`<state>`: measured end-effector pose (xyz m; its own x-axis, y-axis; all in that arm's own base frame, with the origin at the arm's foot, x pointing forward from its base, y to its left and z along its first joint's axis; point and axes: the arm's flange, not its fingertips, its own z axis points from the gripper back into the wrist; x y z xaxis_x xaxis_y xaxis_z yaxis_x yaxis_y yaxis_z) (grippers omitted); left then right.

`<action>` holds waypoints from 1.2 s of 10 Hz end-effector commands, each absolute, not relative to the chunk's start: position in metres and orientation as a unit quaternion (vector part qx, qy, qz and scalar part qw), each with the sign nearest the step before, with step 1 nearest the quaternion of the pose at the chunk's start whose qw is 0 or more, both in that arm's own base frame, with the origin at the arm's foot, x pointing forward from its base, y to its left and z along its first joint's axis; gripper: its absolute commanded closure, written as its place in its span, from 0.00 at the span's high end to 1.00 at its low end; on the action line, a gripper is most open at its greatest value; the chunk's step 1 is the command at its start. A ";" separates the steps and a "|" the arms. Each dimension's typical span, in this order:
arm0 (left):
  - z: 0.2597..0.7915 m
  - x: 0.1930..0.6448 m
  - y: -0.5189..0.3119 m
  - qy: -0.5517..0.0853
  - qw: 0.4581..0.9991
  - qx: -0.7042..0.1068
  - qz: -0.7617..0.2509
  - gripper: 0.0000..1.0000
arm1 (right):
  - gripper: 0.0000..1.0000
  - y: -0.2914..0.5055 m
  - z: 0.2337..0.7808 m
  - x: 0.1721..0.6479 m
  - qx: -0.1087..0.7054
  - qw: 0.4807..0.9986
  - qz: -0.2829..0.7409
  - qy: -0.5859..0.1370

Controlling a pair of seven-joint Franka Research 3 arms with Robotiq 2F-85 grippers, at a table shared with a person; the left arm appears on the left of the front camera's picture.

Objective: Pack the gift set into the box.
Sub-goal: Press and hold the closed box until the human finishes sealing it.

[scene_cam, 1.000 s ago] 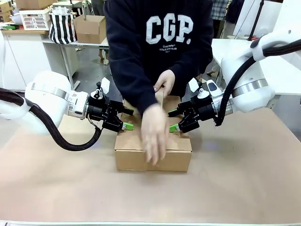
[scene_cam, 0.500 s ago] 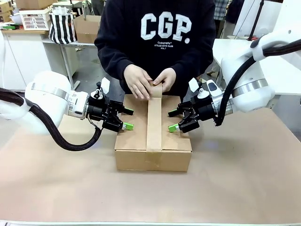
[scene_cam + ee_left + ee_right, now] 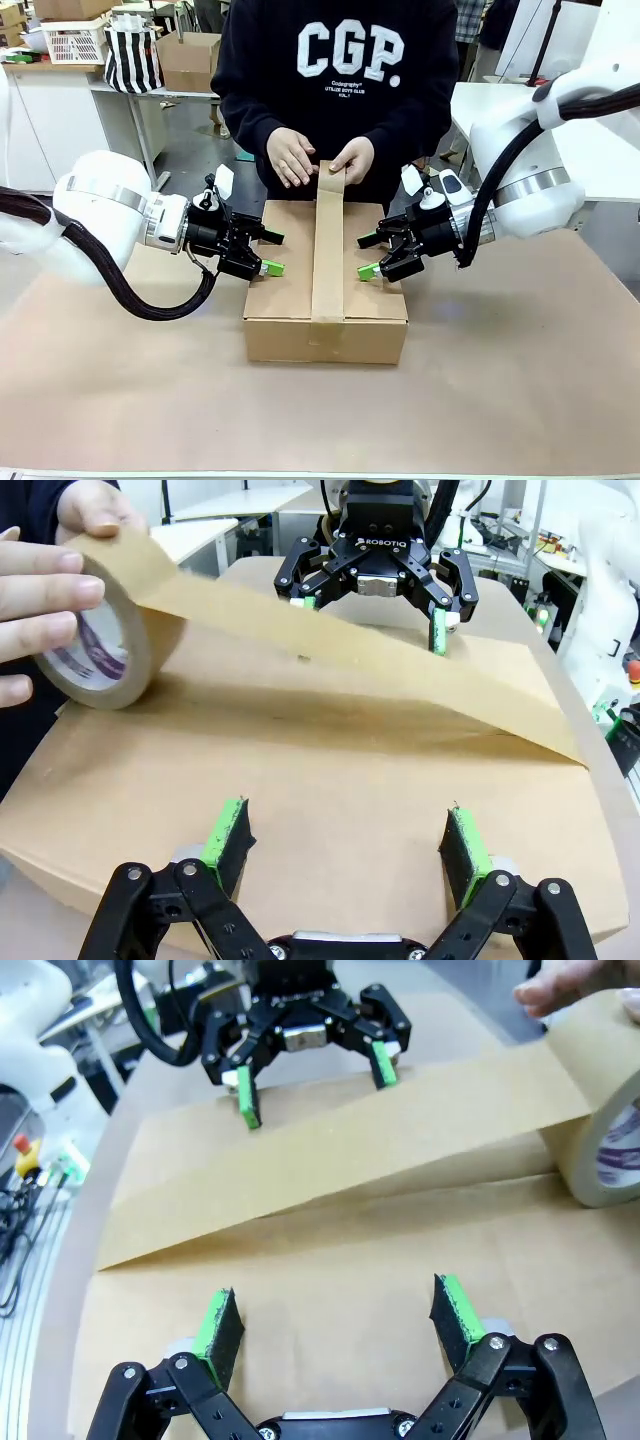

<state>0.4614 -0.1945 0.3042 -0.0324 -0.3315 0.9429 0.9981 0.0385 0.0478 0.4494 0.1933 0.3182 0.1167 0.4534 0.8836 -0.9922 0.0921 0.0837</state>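
Grippers face each other across the closed box (image 3: pixel 325 290): your left gripper (image 3: pixel 268 252) at its left side, your right gripper (image 3: pixel 366 256) at its right, both spread wide and holding nothing. Behind the box, a person's hands (image 3: pixel 292 157) lay brown tape (image 3: pixel 328 245) along the top. The sweatshirt (image 3: pixel 350 60) reads "CGP."

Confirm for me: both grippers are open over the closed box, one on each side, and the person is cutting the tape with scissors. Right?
Not quite. There are no scissors: the person's hands hold the tape roll and pull the strip along the box top, as the left wrist view shows. The left gripper and right gripper are open, one on each side.
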 end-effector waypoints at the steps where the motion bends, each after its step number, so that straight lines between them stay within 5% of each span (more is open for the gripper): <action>1: 0.300 0.460 -0.194 -0.434 0.574 -0.386 -0.577 1.00 | 1.00 0.192 0.315 0.446 0.373 0.648 0.559 -0.358; 12: 0.300 0.460 -0.194 -0.434 0.574 -0.386 -0.577 1.00 | 1.00 0.192 0.315 0.446 0.373 0.648 0.559 -0.358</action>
<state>0.4614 -0.1945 0.3042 -0.0324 -0.3315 0.9429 0.9981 0.0385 0.0478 0.4494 0.1933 0.3183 0.1165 0.4534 0.8837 -0.9922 0.0921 0.0836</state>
